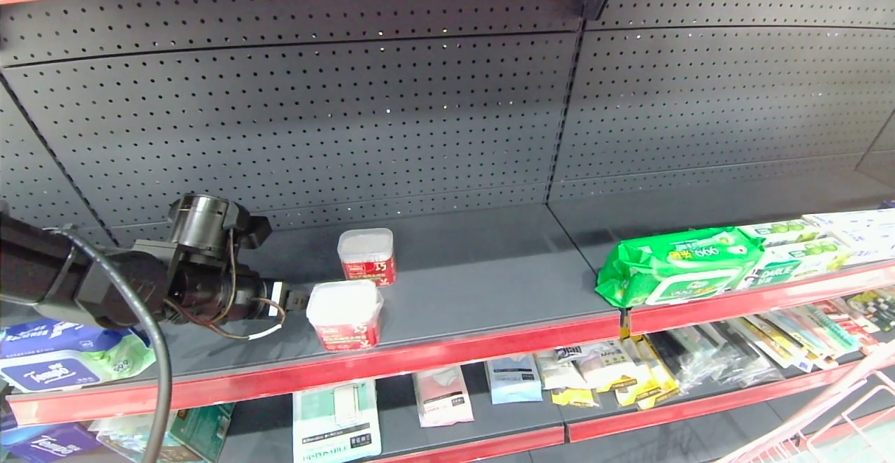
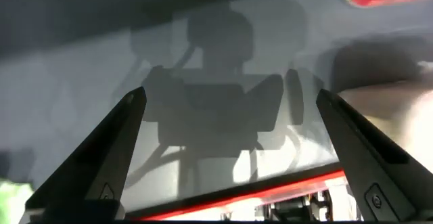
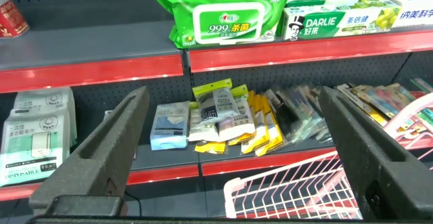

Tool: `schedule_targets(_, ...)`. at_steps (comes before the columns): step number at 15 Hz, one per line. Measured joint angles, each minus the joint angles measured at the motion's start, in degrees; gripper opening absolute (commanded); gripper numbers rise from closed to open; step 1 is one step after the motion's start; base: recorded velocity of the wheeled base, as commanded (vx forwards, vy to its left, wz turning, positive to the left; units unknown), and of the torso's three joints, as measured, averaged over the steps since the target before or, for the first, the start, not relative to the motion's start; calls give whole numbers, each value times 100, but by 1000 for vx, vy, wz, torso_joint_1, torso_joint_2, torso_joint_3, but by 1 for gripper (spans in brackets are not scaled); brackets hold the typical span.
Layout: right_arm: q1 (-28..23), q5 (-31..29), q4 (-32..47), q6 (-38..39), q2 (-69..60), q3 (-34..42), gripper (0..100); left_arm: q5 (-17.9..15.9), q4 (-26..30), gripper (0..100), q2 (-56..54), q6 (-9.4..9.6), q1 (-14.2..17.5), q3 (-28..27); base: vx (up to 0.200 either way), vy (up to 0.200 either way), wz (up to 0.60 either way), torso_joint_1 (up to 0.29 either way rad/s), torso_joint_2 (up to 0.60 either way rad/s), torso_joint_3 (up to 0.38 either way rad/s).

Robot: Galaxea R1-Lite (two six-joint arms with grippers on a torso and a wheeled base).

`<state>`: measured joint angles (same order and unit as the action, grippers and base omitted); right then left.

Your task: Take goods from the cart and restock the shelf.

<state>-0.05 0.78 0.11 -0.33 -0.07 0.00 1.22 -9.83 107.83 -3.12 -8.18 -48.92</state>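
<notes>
Grey pegboard shelf with a red lip. From my head camera, the front tub and rear tub stand on it, white lids up. My left pincer sits spread wide just beside the front tub. My right wrist camera has my right pincer, also released, near the pink cart, facing the green wipes.

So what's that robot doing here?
It is restocking a shelf. Its left gripper is open, low over the shelf, right beside the front tub, with nothing between its fingers. A second tub stands just behind that one. The right gripper is open too, near the pink cart.
</notes>
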Motion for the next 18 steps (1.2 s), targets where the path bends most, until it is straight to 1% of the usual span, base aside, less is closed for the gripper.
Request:
schedule_targets(5,2,0,-1,0,0,0,100,-90,15,100,99,0,-74,-55,0,0,0,0,0,0)
schedule_targets(11,0,-2,0,1,0,0,100,-111,20,100,162,-2,-182,-83,0,0,0,0,0,0)
schedule_targets(18,2,-2,0,1,0,0,100,-149,17,100,185,-2,-218,-124,0,0,0,0,0,0)
